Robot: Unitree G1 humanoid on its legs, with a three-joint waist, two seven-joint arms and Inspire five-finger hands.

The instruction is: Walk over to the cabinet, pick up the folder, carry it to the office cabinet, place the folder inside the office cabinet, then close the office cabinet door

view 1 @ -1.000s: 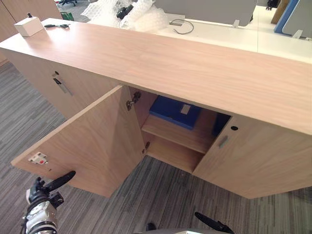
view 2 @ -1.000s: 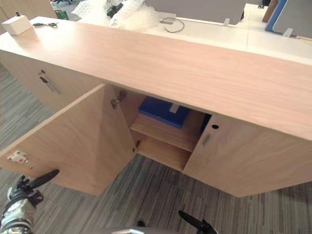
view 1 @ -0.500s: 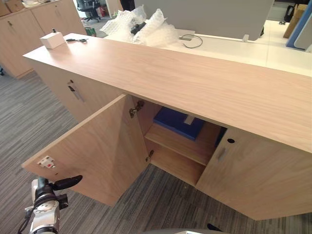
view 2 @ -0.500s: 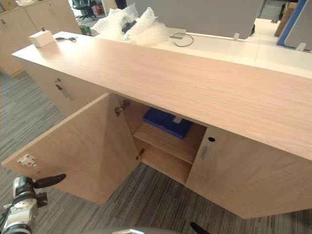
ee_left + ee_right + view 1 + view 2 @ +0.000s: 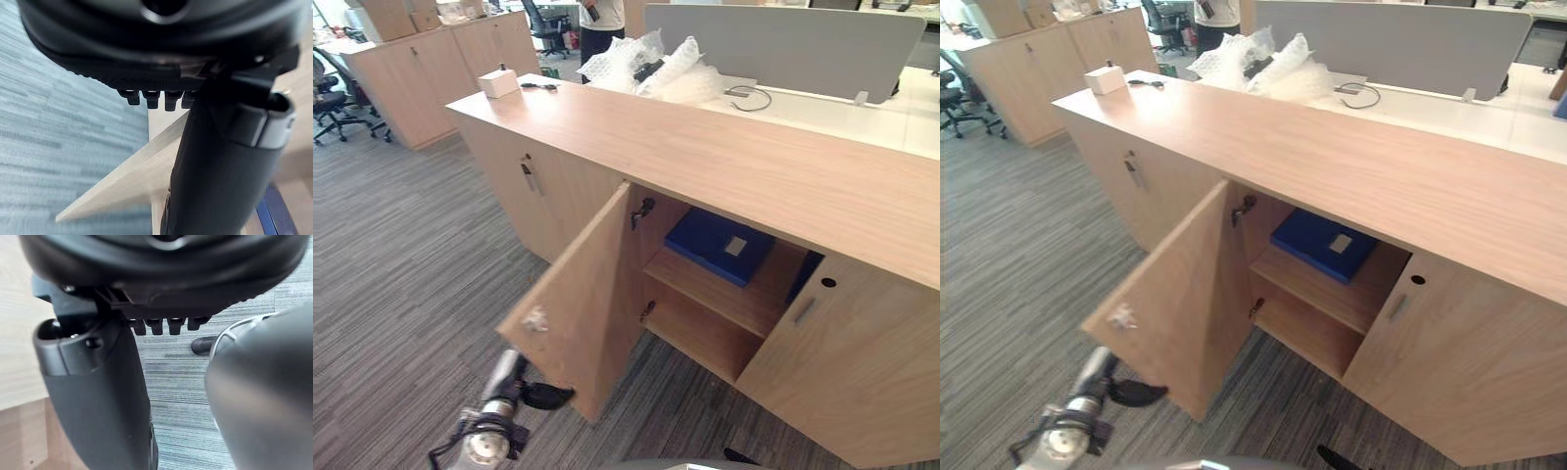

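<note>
Left eye view puts me more or less over the robot's shoulder, looking down at the office cabinet (image 5: 734, 162) with its left door (image 5: 592, 294) swung wide over the carpet and its right door (image 5: 842, 362) closed. The blue folder (image 5: 717, 245) lies flat on the upper shelf (image 5: 724, 302) inside, tucked under the cabinet top, so I'd judge the fetching, carrying and placing done. What remains is the last step, closing that open door. The left robot hand (image 5: 546, 396) is low, just beside the door's lower outer corner. Its fingers look loose and hold nothing, and I cannot tell whether they touch the wood. From its wrist view the door's pale edge runs right past the thumb, which fits a hand set to push. The right robot hand (image 5: 93, 382) hangs over the carpet, slack and empty by the look of its wrist view. Along the cabinet's worktop sit a small white box (image 5: 498, 82) at the far end and a heap of bubble wrap (image 5: 651, 69) behind, and a person (image 5: 600, 20) stands at the back of the room, well apart.
</note>
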